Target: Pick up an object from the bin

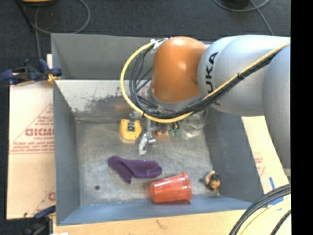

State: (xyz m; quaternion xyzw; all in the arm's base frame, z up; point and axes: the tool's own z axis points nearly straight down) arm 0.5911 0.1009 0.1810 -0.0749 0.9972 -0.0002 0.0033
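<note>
Camera view, looking down: the arm comes in from the right, and its orange wrist cover (178, 70) hangs over the far half of the bin (64, 146), masking much of what lies beneath. The hand (145, 142) pokes out below it, low over the grey floor. Whether it is open or closed cannot be told, and nothing shows in its grasp.

Just beside the hand, on the side away from the arm, sits a small yellow blocky thing (130, 130). It is the nearest candidate, so probably the one to go for. On the hand's near side a purple cloth (135, 168) sprawls limp and flat. Past that a red cup (170, 189) lies on its side, close to the near wall. A clear container (192, 125) sits on the arm's side of the hand, and a small dark figure (212, 181) lies well apart in the near corner.
</note>
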